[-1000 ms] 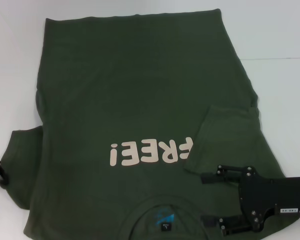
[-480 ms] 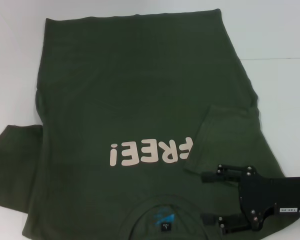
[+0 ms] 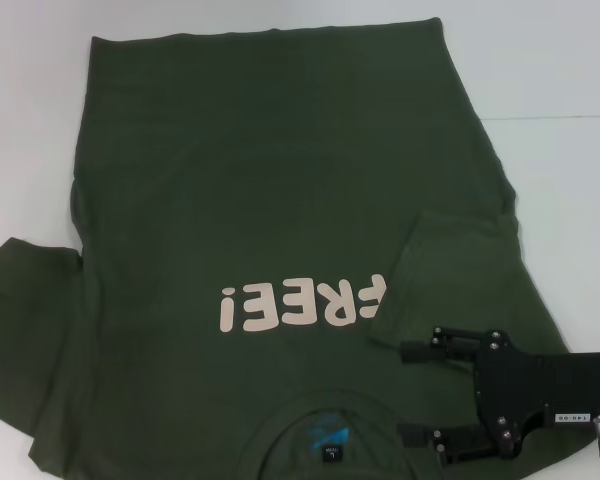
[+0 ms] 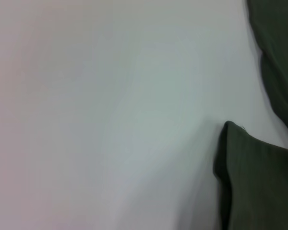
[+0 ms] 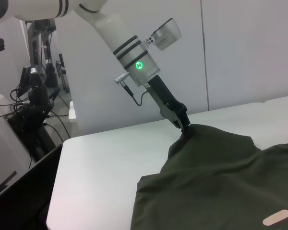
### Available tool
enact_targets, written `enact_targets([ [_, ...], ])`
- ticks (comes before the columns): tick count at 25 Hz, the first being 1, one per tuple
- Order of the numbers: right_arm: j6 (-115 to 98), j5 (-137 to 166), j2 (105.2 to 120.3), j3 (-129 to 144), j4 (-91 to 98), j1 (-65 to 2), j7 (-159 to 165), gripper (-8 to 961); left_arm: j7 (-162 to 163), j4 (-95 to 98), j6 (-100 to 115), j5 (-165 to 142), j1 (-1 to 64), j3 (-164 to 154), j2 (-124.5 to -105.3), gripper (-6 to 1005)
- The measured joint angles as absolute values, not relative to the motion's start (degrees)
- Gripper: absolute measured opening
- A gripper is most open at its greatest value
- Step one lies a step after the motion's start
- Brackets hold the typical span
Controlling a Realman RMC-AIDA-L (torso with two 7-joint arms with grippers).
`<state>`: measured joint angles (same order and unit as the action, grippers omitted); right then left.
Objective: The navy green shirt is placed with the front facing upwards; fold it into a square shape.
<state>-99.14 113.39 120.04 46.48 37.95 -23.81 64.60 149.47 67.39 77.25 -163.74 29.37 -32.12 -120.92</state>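
Note:
The navy green shirt [image 3: 280, 180] lies front up on the white table, its pale "FREE!" letters [image 3: 300, 303] and neck label [image 3: 328, 441] towards me. One sleeve is folded over the chest [image 3: 455, 265]. My right gripper [image 3: 405, 393] is open, its fingers spread over the shirt's shoulder beside the collar. My left gripper [image 5: 184, 123] is out of the head view. In the right wrist view it is shut on the tip of the other sleeve [image 5: 197, 136] and holds it raised off the table. That sleeve [image 3: 25, 320] spreads at the left; the left wrist view shows green cloth [image 4: 259, 177].
The white table [image 3: 570, 150] shows on both sides of the shirt and runs to an edge on the left [image 5: 57, 191]. Beyond that edge stand dark equipment and cables [image 5: 33, 105].
My left gripper has left the head view's left edge, and the left sleeve has been drawn outward and spread wider. My right gripper has barely moved.

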Motion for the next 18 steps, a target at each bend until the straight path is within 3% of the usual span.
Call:
enact_targets([
  [18, -97.47, 113.37, 120.06, 46.63, 37.09, -24.83, 64.6, 898, 149.82, 72.9, 83.4, -159.51, 30.02, -31.93, -121.62, 53],
])
